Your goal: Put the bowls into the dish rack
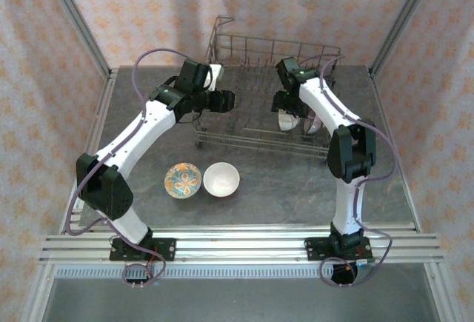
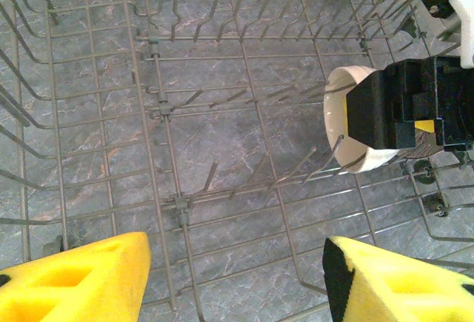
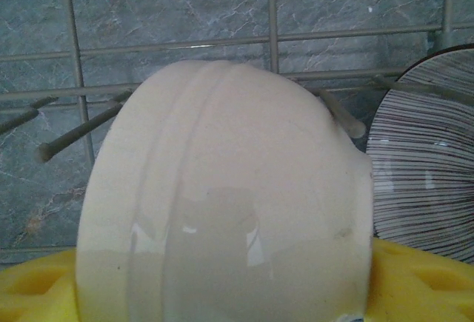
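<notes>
While your right gripper [image 1: 284, 106] releases the cream ceramic bowl [image 3: 222, 211] among the grey wire dish rack's [image 1: 274, 41] right-edge tines, left gripper [image 2: 237, 277] gaping empty, a tilted release could knock the neighbouring striped bowl [image 3: 426, 174].

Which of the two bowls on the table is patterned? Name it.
The floral bowl, left of the plain white bowl; its inside shows orange-and-blue flowers.

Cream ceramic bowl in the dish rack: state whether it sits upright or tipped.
Tipped on edge. The cream ceramic bowl stands on its rim between tines of the grey wire dish rack, its opening facing sideways.
</notes>
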Robot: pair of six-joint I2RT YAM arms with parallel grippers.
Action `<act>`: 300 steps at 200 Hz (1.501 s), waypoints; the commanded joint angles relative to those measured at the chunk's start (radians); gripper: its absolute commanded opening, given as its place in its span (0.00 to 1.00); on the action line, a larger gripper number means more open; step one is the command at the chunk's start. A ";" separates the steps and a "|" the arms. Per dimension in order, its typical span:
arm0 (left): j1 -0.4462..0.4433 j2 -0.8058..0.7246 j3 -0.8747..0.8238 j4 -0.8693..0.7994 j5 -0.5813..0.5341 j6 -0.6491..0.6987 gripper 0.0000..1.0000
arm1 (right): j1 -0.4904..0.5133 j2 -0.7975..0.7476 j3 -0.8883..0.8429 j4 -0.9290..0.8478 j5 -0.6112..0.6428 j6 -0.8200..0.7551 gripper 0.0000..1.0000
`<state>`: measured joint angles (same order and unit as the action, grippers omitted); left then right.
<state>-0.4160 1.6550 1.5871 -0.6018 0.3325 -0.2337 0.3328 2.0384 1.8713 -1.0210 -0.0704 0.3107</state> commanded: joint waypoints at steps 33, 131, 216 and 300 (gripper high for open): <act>0.010 -0.028 -0.025 -0.038 0.003 -0.013 0.64 | -0.029 -0.069 0.008 -0.045 0.081 -0.029 0.79; 0.009 -0.055 -0.032 -0.064 -0.030 -0.008 0.64 | -0.029 -0.121 0.050 -0.067 0.057 -0.091 0.84; 0.009 -0.212 -0.136 -0.282 -0.104 0.037 0.62 | -0.024 -0.210 0.100 -0.105 0.047 -0.160 0.84; 0.028 -0.456 -0.422 -0.521 -0.164 -0.076 0.50 | -0.004 -0.326 0.007 -0.067 -0.054 -0.210 0.84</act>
<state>-0.4103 1.2297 1.2446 -1.0080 0.1997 -0.2699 0.3183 1.7416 1.9091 -1.0908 -0.0952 0.1333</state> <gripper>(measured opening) 0.519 0.840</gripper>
